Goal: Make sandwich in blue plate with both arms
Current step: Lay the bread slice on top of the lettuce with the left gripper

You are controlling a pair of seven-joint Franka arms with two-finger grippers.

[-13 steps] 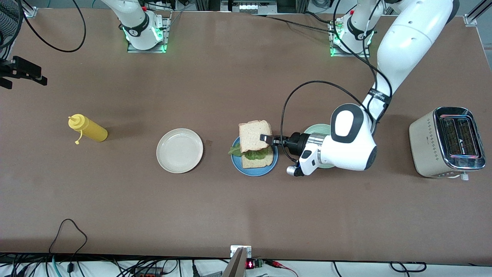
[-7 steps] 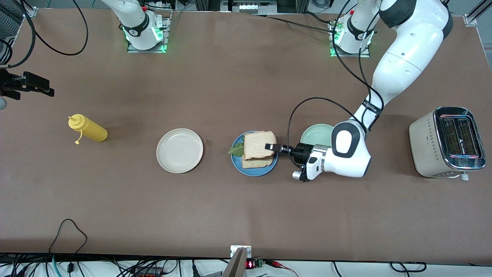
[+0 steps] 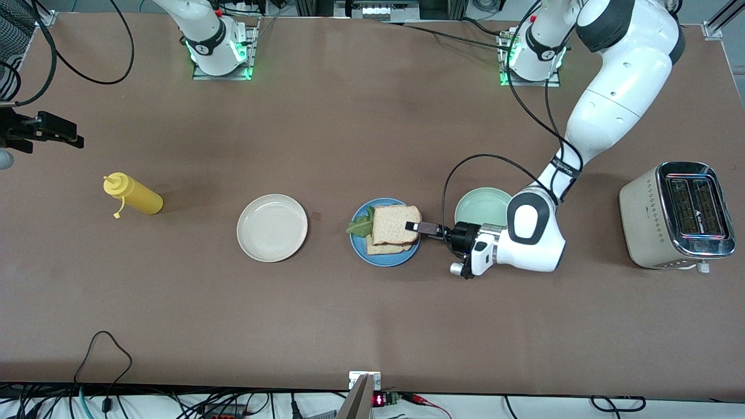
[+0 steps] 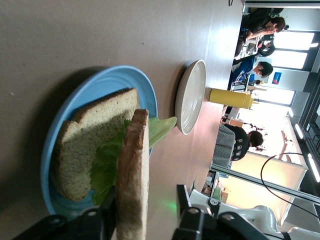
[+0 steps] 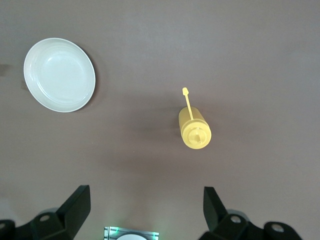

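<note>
As our left end effector parts its fingers around the top slice, the sandwich sits on the blue plate at mid-desk; our right end effector waits wide open above the yellow bottle.

text: none legible | labels: none legible | numbers: none legible | signs: none

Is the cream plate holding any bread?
No: in the front view the cream plate is bare; both slices sit on the blue plate.
</note>
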